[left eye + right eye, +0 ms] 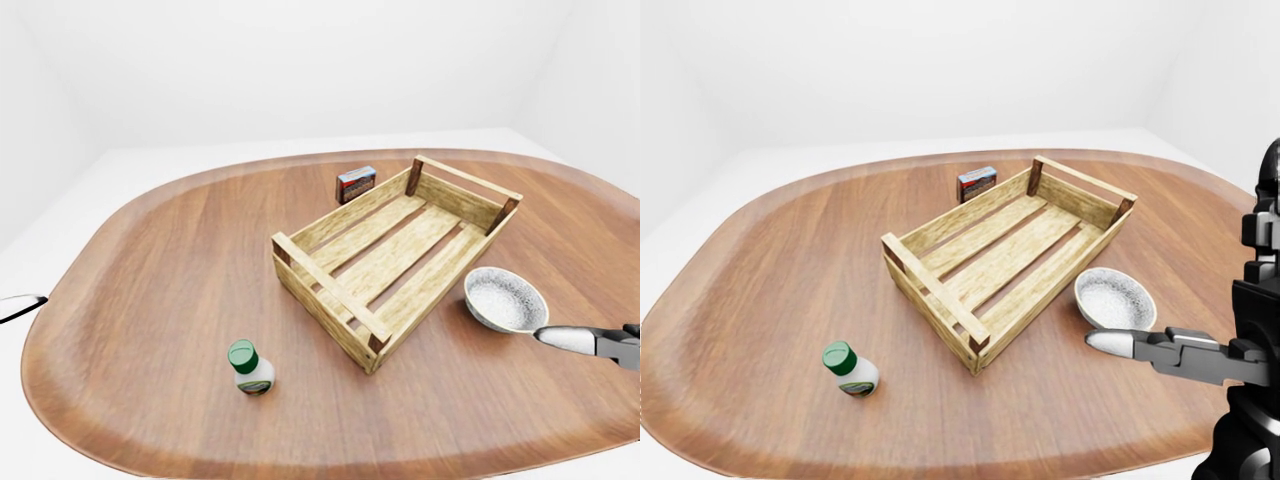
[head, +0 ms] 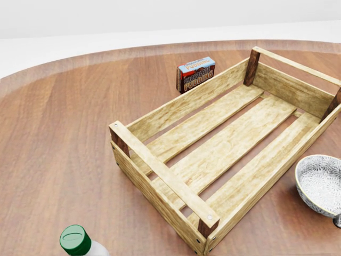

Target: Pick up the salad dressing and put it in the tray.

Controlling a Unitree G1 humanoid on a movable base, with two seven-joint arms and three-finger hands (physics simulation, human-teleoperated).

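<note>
The salad dressing [image 1: 250,368] is a small white bottle with a green cap, standing upright on the wooden table to the lower left of the tray; in the head view only its cap [image 2: 75,240] shows at the bottom edge. The tray [image 1: 325,300] is an empty slatted wooden crate set at an angle mid-table. My right hand [image 1: 1110,343] reaches in from the right with a silver-tipped finger stretched out by the bowl, holding nothing and far from the bottle. Of my left hand [image 1: 15,305] only a fingertip shows at the left edge of the left-eye view.
A patterned grey bowl [image 1: 1115,298] sits just right of the tray, close to my right hand. A small red and blue box [image 2: 196,73] stands beyond the tray's far long wall. The table's rounded edge [image 1: 60,300] curves well to the left of the bottle.
</note>
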